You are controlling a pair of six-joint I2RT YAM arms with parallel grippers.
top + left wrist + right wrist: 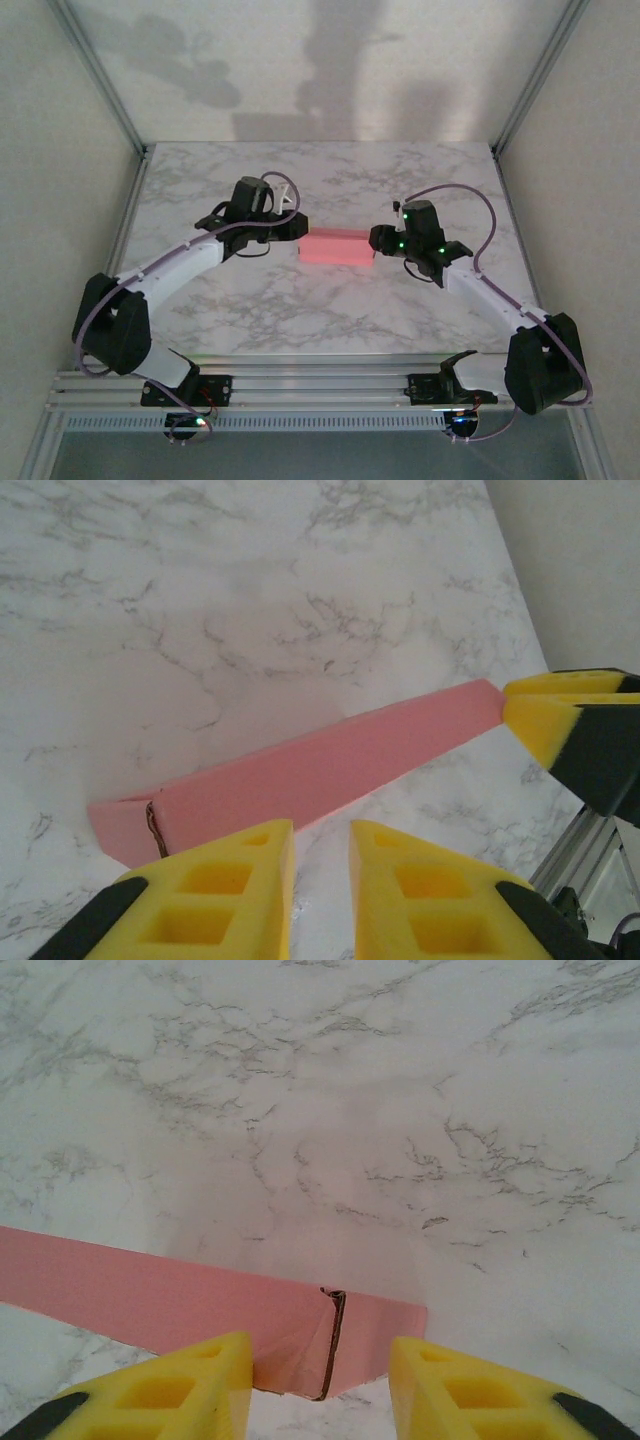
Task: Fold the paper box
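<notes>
Paper box [337, 246]: pink, long and low, folded into a closed block. It lies flat around the middle of the table [300, 320], long axis left-right, roughly parallel to the near edge. Only the pink face shows.

In the left wrist view the box [300, 775] runs diagonally from lower left to upper right, with a dark seam line [153, 825] at its near end. In the right wrist view the box [150, 1290] enters from the left, and its end shows a dark flap edge [335, 1345].

Left tool [297, 226] sits at the box's left end. In its own camera the left tool [322, 830] has its yellow fingers [240, 880] narrowly apart with bare marble in the gap and nothing gripped. The box end sits just beyond the fingertips.

Right tool [378, 240] sits at the box's right end. In its own camera the right tool [320, 1345] has its fingers [440, 1390] moderately apart with the box's end corner between the tips. I cannot tell whether they pinch it. The left wrist view shows the right tool [520, 705] with a yellow tip at the box's far end.

The table is white-grey marble [200, 600] [400, 1110], and both arms reach in from the near edge.
</notes>
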